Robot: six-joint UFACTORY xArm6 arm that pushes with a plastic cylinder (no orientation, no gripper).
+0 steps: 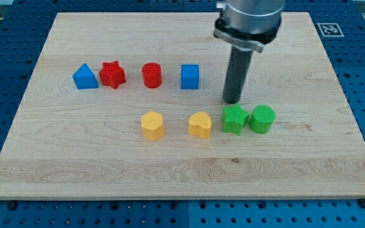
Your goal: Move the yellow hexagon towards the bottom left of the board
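Pale wooden surface fills most of the view, bare along its front edge. Above it hangs the grey arm, ending in a straight dark rod that serves as the tool — it has no jaws to open or close and holds nothing. My tip rests on the surface just above the green star block, close to it; whether they touch I cannot tell.

Just right of the tip and below sits the green cylinder block, touching the star. Left of the tip, slightly lower, lies the yellow heart block; further left is the yellow hexagon block, the task's piece, well apart from the tip. A little farther back than the tip, to its left, runs a row — blue cube, red cylinder, red star, blue triangular block.

Judging by this, the approach is not yet made. Next the tip must travel past the heart to the hexagon's upper right side, then push down-left.
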